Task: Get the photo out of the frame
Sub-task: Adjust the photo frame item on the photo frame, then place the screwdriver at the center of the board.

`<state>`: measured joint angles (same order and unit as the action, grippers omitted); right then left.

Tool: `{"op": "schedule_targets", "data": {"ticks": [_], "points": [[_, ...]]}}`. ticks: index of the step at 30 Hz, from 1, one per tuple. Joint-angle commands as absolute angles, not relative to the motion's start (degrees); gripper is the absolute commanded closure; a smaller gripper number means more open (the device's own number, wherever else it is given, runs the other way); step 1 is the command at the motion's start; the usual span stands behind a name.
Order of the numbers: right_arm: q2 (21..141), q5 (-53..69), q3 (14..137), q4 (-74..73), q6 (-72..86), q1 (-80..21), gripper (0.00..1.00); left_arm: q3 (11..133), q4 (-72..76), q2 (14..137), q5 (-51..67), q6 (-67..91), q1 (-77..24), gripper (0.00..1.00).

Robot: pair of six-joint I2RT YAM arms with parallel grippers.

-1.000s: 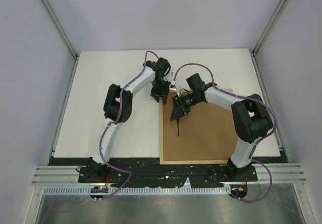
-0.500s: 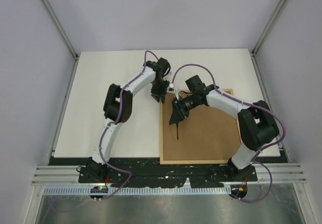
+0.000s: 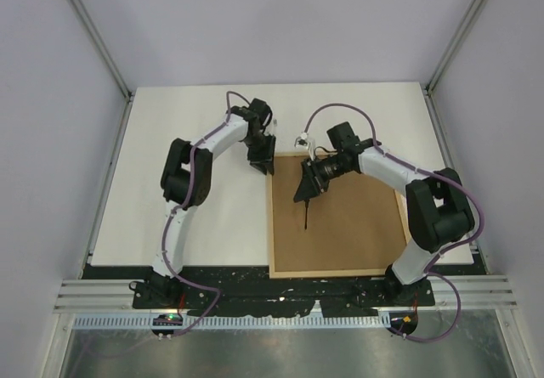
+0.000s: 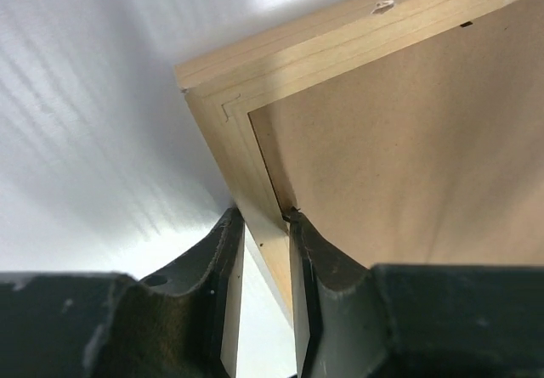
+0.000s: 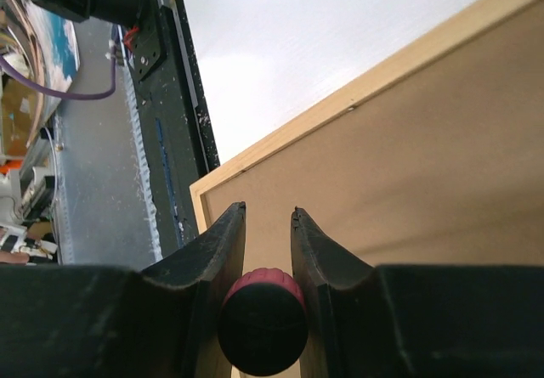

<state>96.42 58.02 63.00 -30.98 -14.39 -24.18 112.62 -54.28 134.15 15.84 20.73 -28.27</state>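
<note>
Frame (image 3: pixel 348 225) front hidden, face-down

Overhead looks down; both wrist views close on frame (image 4: pixel 297 55).

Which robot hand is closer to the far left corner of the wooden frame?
Left. The left gripper straddles the left rail of the frame, right beside that corner. The right gripper is farther in, over the brown back, holding a red-handled tool.
</note>
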Motion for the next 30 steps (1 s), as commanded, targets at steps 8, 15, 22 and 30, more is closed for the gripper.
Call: {"op": "schedule_targets", "data": {"ticks": [8, 15, 22, 30], "points": [[96.6, 69.1, 66.1, -28.0, -8.0, -16.9, 0.92, 97.7, -40.0, 126.7, 32.0, 28.3, -20.0, 1.00], [97.2, 71.5, 68.1, -26.2, -4.2, -9.9, 0.92, 91.9, -32.8, 120.4, 35.5, 30.8, -16.8, 1.00], [94.4, 64.4, 71.3, -27.5, -6.0, -3.9, 0.92, 95.3, -36.5, 119.8, 36.4, 30.1, -15.7, 0.84], [93.3, 39.3, 75.8, -31.3, -11.2, 2.6, 0.92, 104.4, -48.1, 123.0, 27.3, 21.4, -17.9, 0.48]]}}
